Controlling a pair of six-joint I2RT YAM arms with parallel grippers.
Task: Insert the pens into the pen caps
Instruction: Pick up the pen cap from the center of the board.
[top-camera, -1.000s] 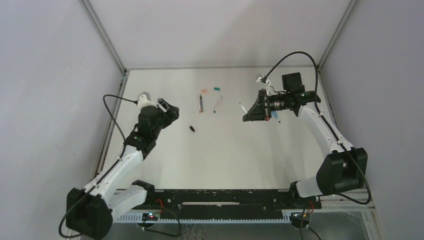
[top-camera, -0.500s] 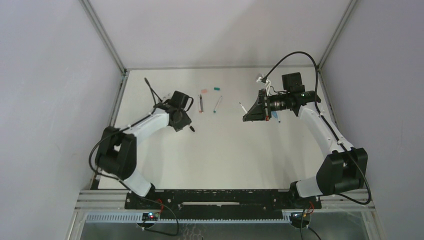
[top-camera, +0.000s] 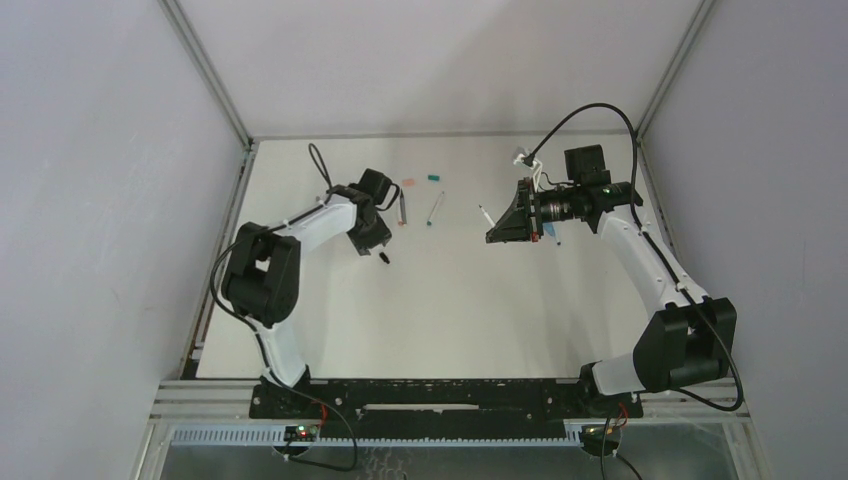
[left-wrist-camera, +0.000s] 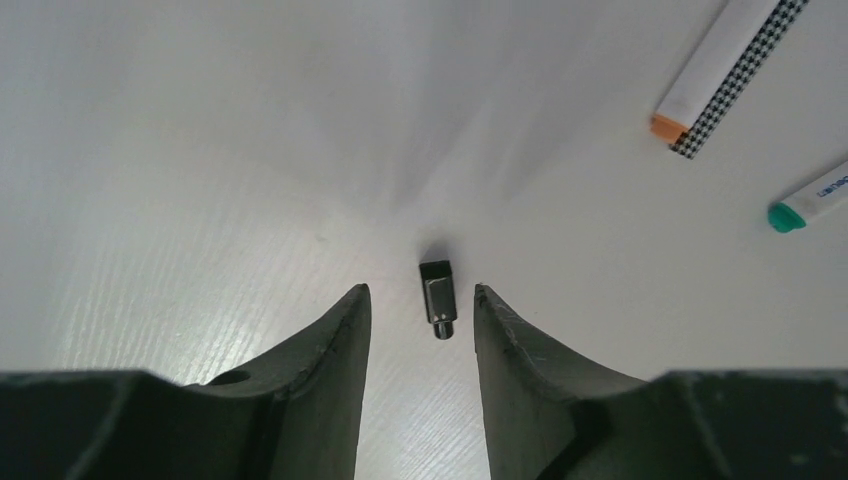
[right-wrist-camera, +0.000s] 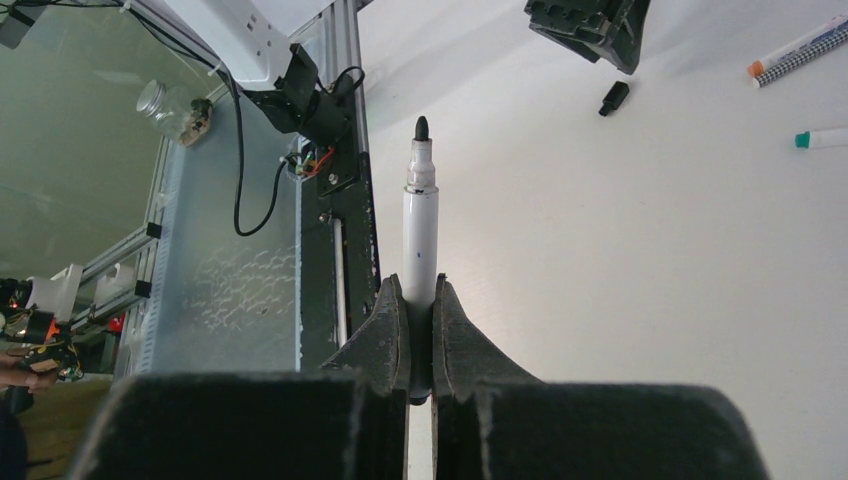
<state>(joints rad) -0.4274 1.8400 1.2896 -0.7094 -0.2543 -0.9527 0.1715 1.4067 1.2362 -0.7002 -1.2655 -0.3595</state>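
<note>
Just short of the black cap (left-wrist-camera: 437, 298), your left gripper (left-wrist-camera: 420, 295) stands half-open, touching neither side.
Your right gripper (right-wrist-camera: 416, 284) is clamped on a white pen (right-wrist-camera: 420, 222), black tip bared. From the cap, lying on the table (left-wrist-camera: 200, 150), a checker-patterned pen (left-wrist-camera: 730, 75) sits at two o'clock, and a teal-ended pen (left-wrist-camera: 812, 203) at three with unreadable lettering.

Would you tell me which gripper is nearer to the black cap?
Left. The left gripper is just short of the black cap; the right gripper, gripping a white pen, is far across the table.
</note>
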